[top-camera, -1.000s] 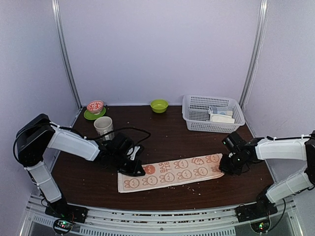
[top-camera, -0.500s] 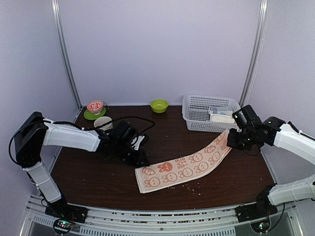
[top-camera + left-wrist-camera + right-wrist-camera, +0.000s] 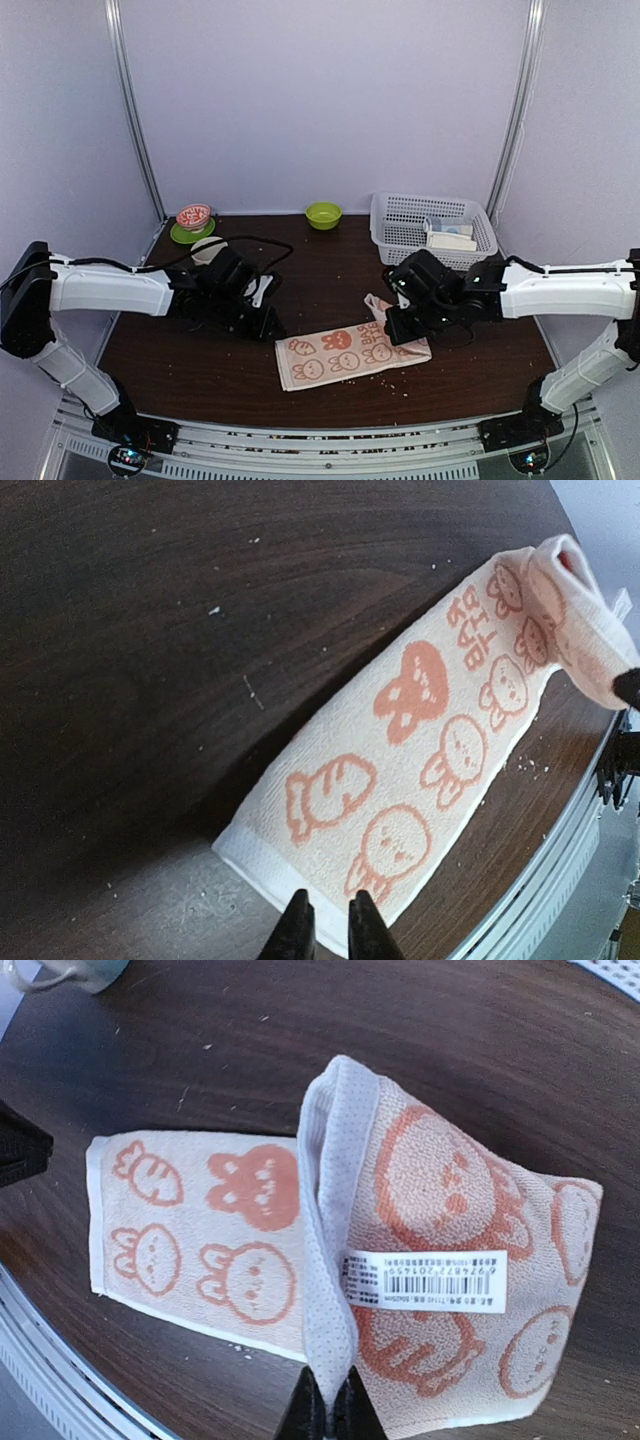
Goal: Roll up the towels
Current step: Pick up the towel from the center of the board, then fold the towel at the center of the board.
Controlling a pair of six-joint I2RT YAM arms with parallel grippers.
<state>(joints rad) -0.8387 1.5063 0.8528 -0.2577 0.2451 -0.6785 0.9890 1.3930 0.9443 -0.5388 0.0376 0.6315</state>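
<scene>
your overhead view is evenly, softly lit: the pale walls (image 3: pixel 320 100) read bright, the dark worktop (image 3: pixel 200 370) keeps its detail, and shadows under the arms are faint. in your left wrist view a whitish glare lies on the worktop near the bottom edge, and the wide lens bends the rabbit towel (image 3: pixel 420 750). your right wrist view is sharp on the towel's label (image 3: pixel 425 1280); the right claw (image 3: pixel 328 1405) is dark and soft.

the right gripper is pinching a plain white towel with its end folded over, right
Not quite: the towel is not plain white. The right gripper is pinching the peach-orange rabbit-print towel with its end folded over, as the right wrist view shows.
</scene>
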